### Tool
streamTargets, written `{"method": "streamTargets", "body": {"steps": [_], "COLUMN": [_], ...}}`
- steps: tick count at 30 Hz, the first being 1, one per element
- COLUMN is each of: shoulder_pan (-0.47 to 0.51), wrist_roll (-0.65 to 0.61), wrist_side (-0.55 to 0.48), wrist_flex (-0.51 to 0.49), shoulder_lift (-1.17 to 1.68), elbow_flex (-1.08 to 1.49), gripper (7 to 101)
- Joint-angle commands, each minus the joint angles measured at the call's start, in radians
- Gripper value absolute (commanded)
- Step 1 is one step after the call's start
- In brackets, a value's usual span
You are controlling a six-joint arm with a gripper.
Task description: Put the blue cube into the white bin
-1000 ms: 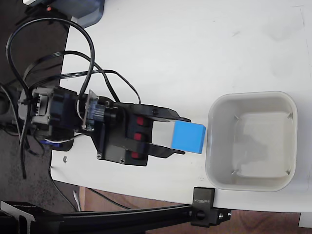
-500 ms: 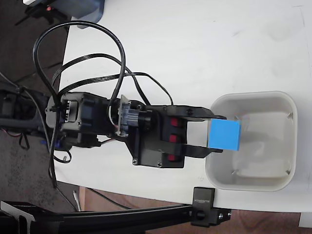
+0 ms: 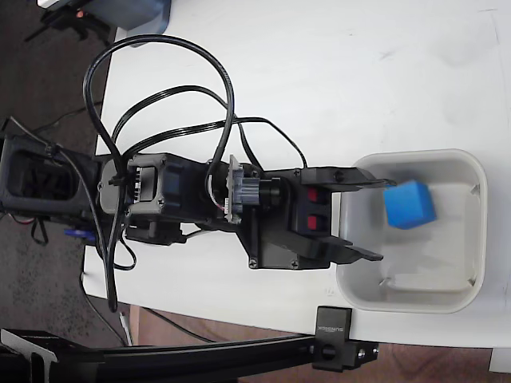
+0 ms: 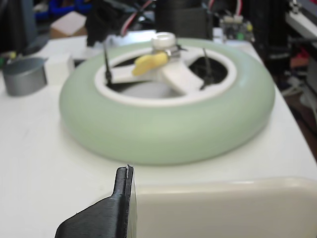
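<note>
- The pincer [image 3: 366, 219] stands open in the fixed view: its two black fingers [image 3: 355, 254] are spread wide apart and nothing is held between them.
- Both fingertips reach over the left rim of the white bin [image 3: 412, 298], one near the bin's upper left corner, the other lower along the same side.
- The blue cube [image 3: 409, 204] is inside the bin, in its upper half, tilted and clear of both fingers; the upper fingertip ends just beside it.
- In the wrist view only one dark finger [image 4: 101, 213] shows at the bottom edge, against the pale rim of the bin [image 4: 223, 208].
- The black arm [image 3: 200, 199] stretches from the desk's left edge toward the bin, with black cables [image 3: 172, 96] looping above it.
- The bin sits at the desk's [image 3: 319, 72] lower right, near the bottom edge of the fixed view.
- Beyond the bin, the wrist view shows a pale green ring [image 4: 168, 106] with a white hub lying flat on the desk.
- A small grey cup [image 4: 24, 75] stands beside a small white block at the left of that view.
</note>
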Motion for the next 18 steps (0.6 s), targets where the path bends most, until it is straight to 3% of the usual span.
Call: {"method": "streamTargets", "body": {"steps": [1, 3, 6, 9, 15, 18], "shoulder_pan": [0.011, 0.015, 0.011, -0.043, -0.221, -0.227], "wrist_roll": [-0.021, -0.052, -0.101, -0.135, -0.123, -0.094], "wrist_side": [-0.023, -0.034, -0.014, 0.086, 0.331, 0.33], "wrist_flex": [0.074, 0.215, 0.505, 0.781, 1.138, 1.18], "shoulder_lift": [0.202, 0.341, 0.588, 0.822, 1.207, 1.373], "elbow_flex": [0.054, 0.13, 0.244, 0.354, 0.624, 0.787], "gripper": [100.3, 100.3, 100.3, 100.3, 100.3, 100.3]}}
